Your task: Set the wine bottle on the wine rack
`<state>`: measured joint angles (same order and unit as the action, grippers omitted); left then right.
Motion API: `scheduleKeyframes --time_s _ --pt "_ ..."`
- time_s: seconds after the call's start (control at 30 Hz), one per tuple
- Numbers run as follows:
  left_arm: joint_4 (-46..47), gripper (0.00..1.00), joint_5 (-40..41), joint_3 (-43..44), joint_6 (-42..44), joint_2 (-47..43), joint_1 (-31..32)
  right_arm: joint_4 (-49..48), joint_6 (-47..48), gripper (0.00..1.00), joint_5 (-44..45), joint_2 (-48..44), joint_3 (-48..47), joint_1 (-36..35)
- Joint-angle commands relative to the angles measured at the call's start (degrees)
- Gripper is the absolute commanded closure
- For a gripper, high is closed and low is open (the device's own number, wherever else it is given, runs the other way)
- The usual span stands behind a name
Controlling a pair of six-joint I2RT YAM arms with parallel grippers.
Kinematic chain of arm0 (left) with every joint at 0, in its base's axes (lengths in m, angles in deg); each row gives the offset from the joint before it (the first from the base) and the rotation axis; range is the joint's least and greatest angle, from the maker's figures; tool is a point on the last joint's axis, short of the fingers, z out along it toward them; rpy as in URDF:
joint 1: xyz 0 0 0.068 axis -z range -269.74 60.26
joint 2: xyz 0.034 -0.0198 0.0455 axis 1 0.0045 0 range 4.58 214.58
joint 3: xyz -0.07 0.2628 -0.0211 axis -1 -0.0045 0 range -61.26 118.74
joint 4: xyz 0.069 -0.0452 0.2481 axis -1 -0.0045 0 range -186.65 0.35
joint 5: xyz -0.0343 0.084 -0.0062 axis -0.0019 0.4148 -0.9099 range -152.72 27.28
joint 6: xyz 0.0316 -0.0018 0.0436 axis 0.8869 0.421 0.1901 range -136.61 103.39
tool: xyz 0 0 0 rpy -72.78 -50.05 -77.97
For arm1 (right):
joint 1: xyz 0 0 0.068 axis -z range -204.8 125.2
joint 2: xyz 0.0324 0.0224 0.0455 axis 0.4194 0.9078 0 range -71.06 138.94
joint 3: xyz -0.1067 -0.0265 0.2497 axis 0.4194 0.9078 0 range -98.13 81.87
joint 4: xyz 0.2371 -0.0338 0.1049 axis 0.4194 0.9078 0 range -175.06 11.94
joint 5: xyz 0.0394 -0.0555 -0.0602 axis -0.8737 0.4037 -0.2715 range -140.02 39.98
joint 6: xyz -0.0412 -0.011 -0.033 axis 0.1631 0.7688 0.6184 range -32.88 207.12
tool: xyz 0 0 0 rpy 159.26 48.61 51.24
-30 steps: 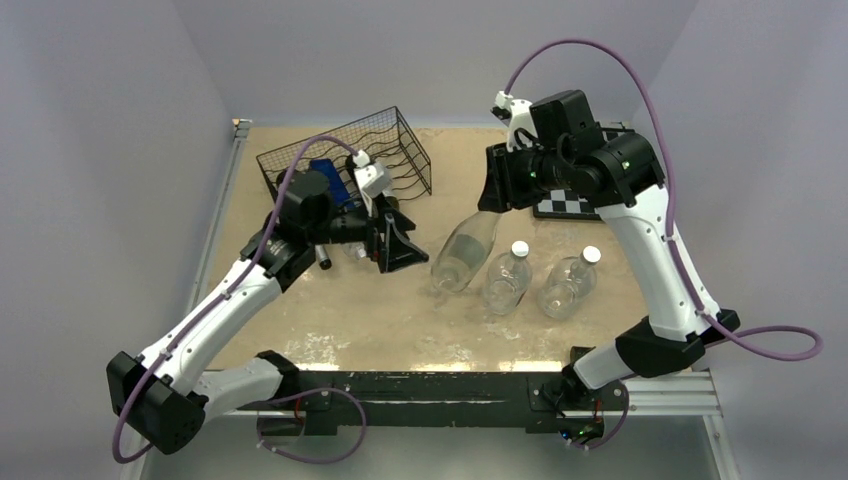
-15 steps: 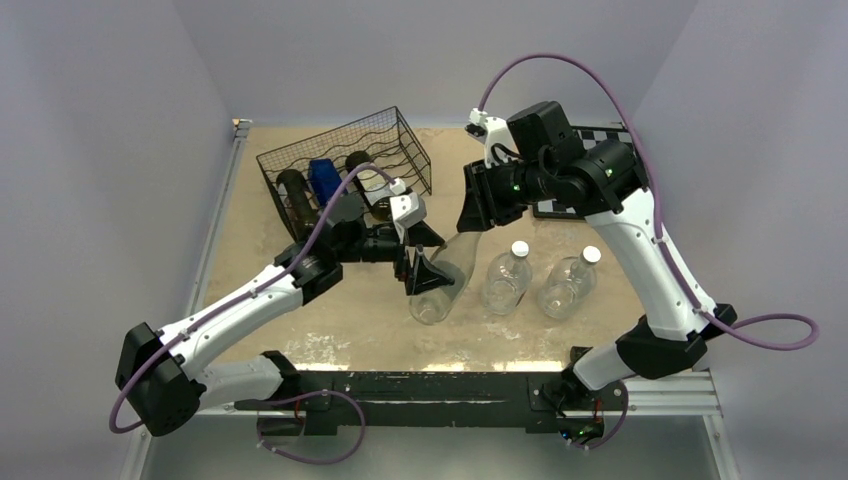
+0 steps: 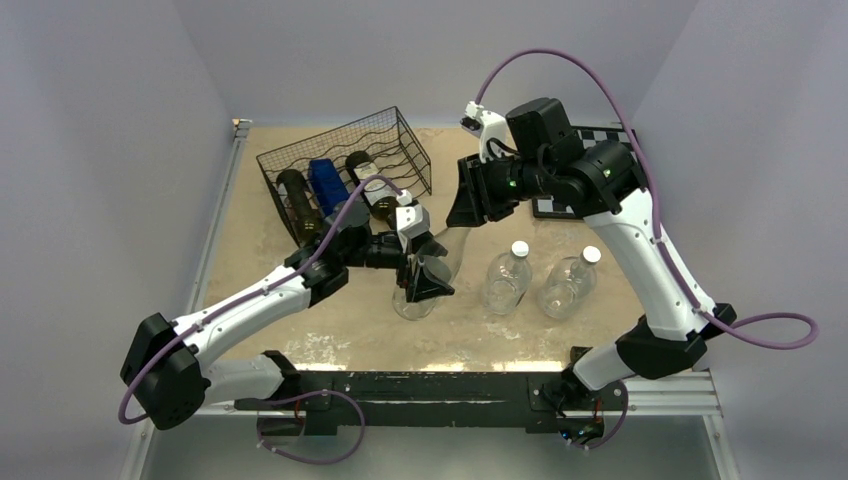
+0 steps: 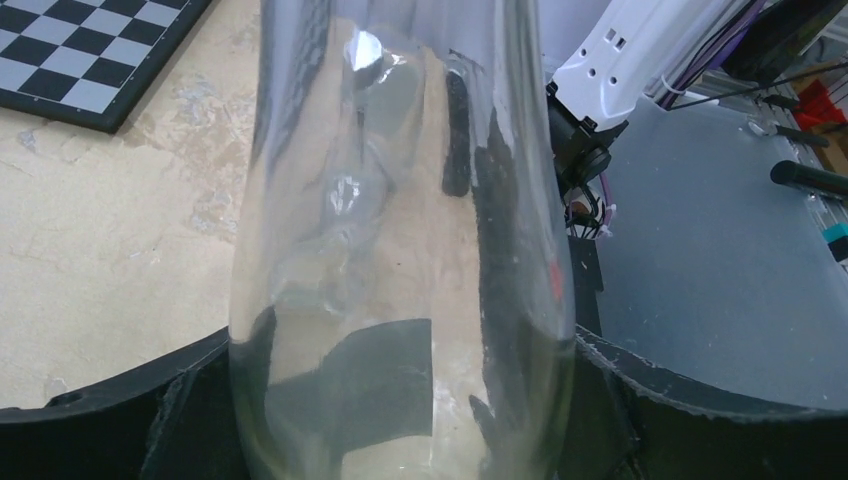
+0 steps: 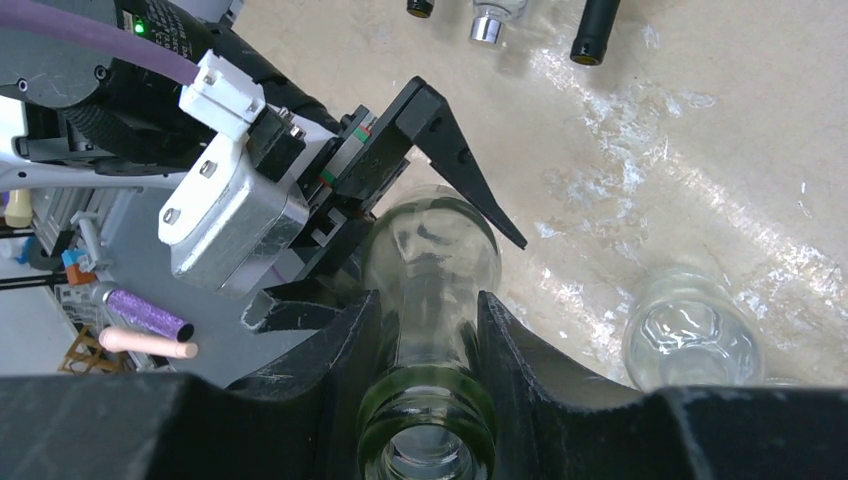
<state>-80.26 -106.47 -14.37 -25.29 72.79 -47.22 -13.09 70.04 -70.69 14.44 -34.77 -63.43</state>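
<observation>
The clear glass wine bottle [image 3: 447,250] hangs tilted over the table's middle, neck up and to the right. My right gripper [image 3: 463,215] is shut on its neck; in the right wrist view my right gripper [image 5: 428,320] has both fingers pressed on the neck just under the green-tinted lip. My left gripper [image 3: 425,280] is starting to close round the bottle's lower body, and in the left wrist view a finger [image 4: 640,420] touches each side of the glass [image 4: 400,200]. The black wire wine rack [image 3: 405,150] stands at the back left, behind my left arm.
The rack holds three bottles: a dark one [image 3: 297,200], a blue one [image 3: 325,183] and a third [image 3: 368,185]. Two clear plastic bottles with white caps [image 3: 505,280] [image 3: 567,285] lie right of the wine bottle. A chessboard [image 3: 560,208] lies under my right arm.
My left arm swung right from the rack to the bottle and its jaws started to close round the lower body. My right gripper carried the bottle left.
</observation>
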Motion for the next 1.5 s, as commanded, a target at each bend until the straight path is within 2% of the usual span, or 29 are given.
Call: scheduleKeyframes --time_s 0.0,0.03,0.13,0.17,0.2,0.23,0.4,0.47,0.53,0.63,0.73,0.77,0.83,0.93,1.27,1.47 --pt "1.5 0.13 0.0 -0.9 4.8 0.8 0.2 -10.6 -5.6 1.0 -10.7 -3.5 -1.4 -0.6" --pt "1.2 0.19 0.4 -0.9 5.2 0.8 0.2 -10.9 -5.6 1.0 -10.8 -3.6 -1.3 -0.6" --pt "0.3 0.51 1.6 -0.6 6.4 0.6 0.2 -11.9 -6.0 1.0 -11.4 -4.6 -0.3 -0.6" --pt "0.1 0.64 1.9 -0.5 6.9 0.5 0.2 -12.2 -6.0 1.0 -11.6 -4.9 0.1 -0.6" --pt "-0.2 0.93 2.4 -0.2 7.7 0.4 0.2 -12.3 -6.1 1.0 -11.6 -5.1 0.4 -0.6" --pt "-0.6 1.0 3.8 0.2 8.1 0.2 0.2 -12.4 -6.0 1.0 -11.6 -5.3 0.6 -0.6" --pt "-1.0 1.0 11.0 1.3 15.2 -1.9 0.2 -12.2 -5.6 1.0 -9.2 -7.4 2.5 -0.6" --pt "-2.1 1.0 13.8 2.2 20.1 -2.8 0.3 -11.1 -5.2 0.82 -6.9 -8.1 2.5 -0.6" --pt "-3.5 1.0 15.4 3.6 25.9 -3.7 0.3 -11.8 -3.8 0.59 -5.0 -9.5 3.3 -0.6" --pt "-6.2 1.0 16.8 6.3 35.0 -4.3 0.4 -13.4 -4.5 0.46 -3.8 -11.8 4.7 -0.6" --pt "-9.1 1.0 20.0 9.3 41.7 -4.0 0.5 -11.4 -4.7 0.33 -3.2 -11.4 2.3 -0.6" --pt "-9.2 1.0 21.2 10.0 43.6 -3.9 0.5 -10.9 -4.9 0.26 -3.0 -11.3 1.6 -0.6" --pt "-9.3 1.0 23.3 10.7 47.2 -3.8 0.5 -10.5 -5.2 0.19 -2.3 -11.5 1.5 -0.6" --pt "-8.7 1.0 26.2 10.9 52.1 -4.0 0.8 -8.4 -5.5 0.17 0.1 -11.4 1.5 -0.6" --pt "-2.8 1.0 33.8 7.6 71.7 -6.2 3.7 -0.7 -3.2 0.18 6.0 -7.7 3.5 -0.7" --pt "-2.5 1.0 35.7 7.6 77.5 -6.2 4.6 -0.7 -1.5 0.27 5.3 -5.1 9.5 -1.0"
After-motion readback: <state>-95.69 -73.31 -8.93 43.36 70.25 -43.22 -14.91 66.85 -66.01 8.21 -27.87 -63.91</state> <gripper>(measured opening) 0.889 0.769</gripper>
